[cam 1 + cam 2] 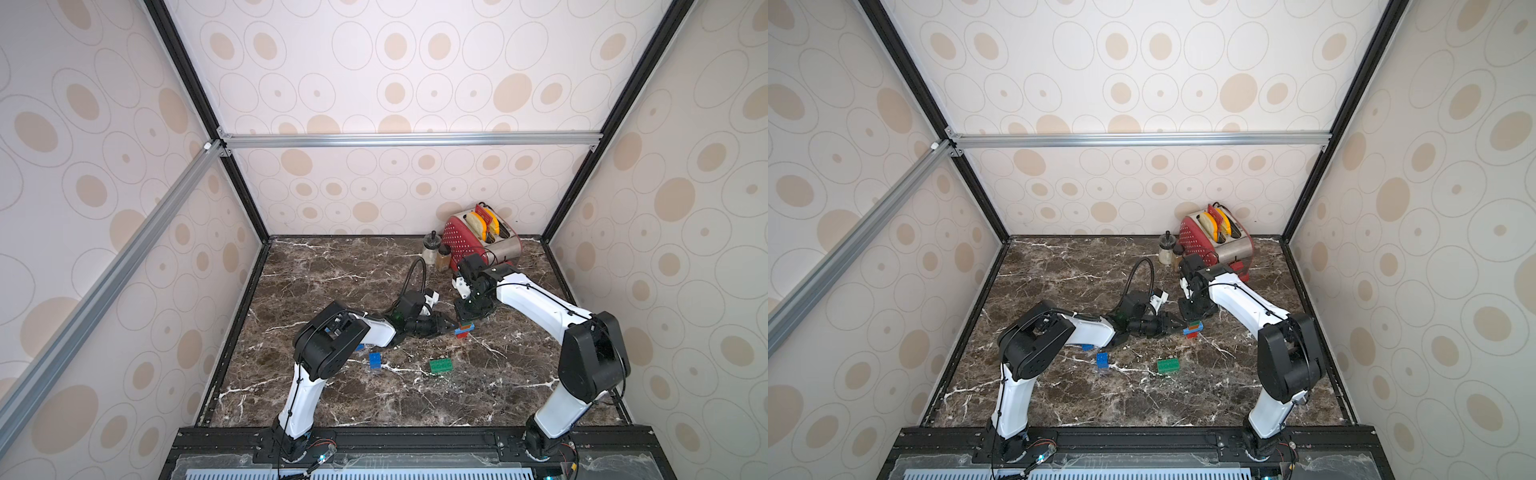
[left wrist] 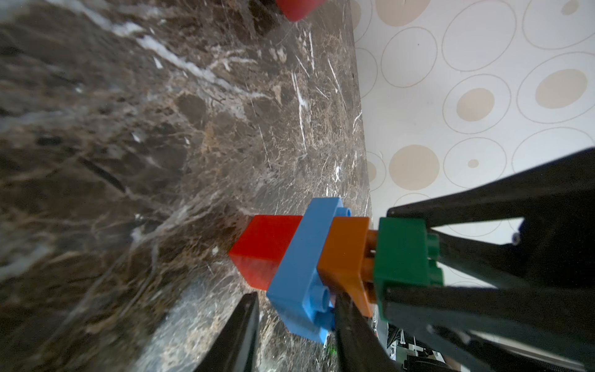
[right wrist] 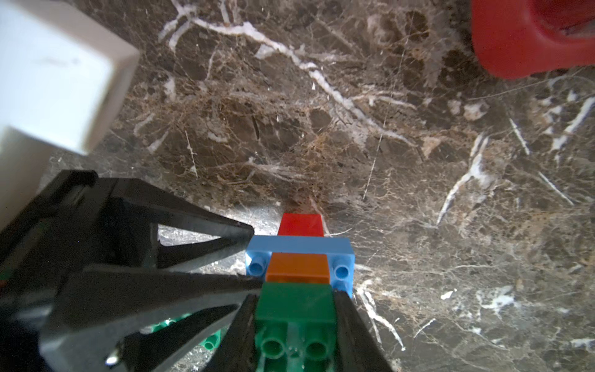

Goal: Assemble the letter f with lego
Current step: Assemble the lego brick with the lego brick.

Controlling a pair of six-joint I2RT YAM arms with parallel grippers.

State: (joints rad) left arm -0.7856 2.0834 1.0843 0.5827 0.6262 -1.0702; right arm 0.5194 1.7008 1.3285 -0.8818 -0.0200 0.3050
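Observation:
A small lego stack [image 1: 464,329] stands on the marble table [image 1: 415,399] between the two arms. From the table up it is a red brick [image 2: 264,248], a light blue oblong [image 2: 299,257], an orange brick [image 2: 346,254] and a dark green brick [image 2: 402,254]. Orange studs show in the gap under the green brick. My right gripper [image 3: 296,299] comes from above and is shut on the green brick [image 3: 296,302]. My left gripper [image 2: 296,298] comes from the side, its jaws closed on the end of the blue oblong [image 3: 299,246]. Both grippers meet at the stack [image 1: 1192,328] in both top views.
A loose blue brick [image 1: 375,360] and a dark green oblong brick [image 1: 441,365] lie nearer the front. Another blue brick [image 1: 360,347] peeks from under the left arm. A red toaster [image 1: 478,241] and two small jars [image 1: 432,247] stand at the back right.

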